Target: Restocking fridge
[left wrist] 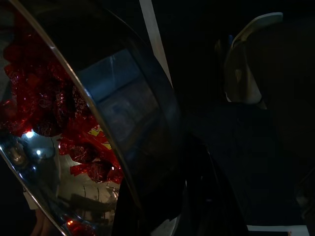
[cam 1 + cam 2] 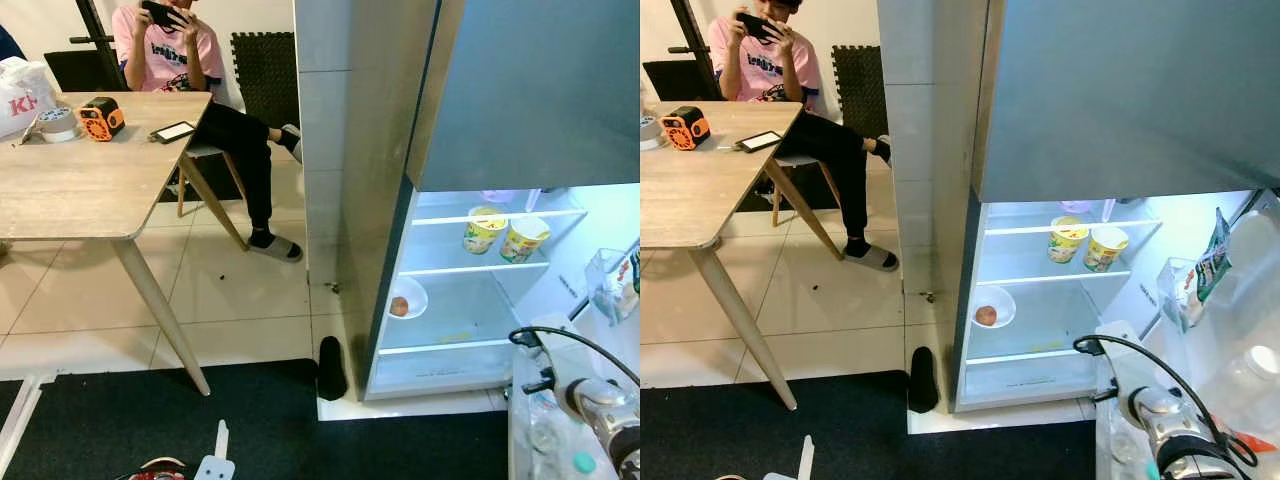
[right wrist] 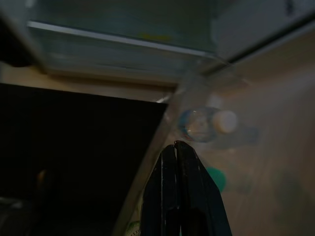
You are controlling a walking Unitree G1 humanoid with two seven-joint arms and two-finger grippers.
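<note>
The fridge stands open and lit, two yellow cups on its upper shelf, a bowl lower down. The right gripper, fingers pressed together empty, hangs beside its door bottles. The left gripper's fingers cannot be made out.

To my left stood a wooden table carrying a phone, an orange device, a tape roll and a white bag. Ahead on my right, the fridge shelves held two cups above, a bowl below.
</note>
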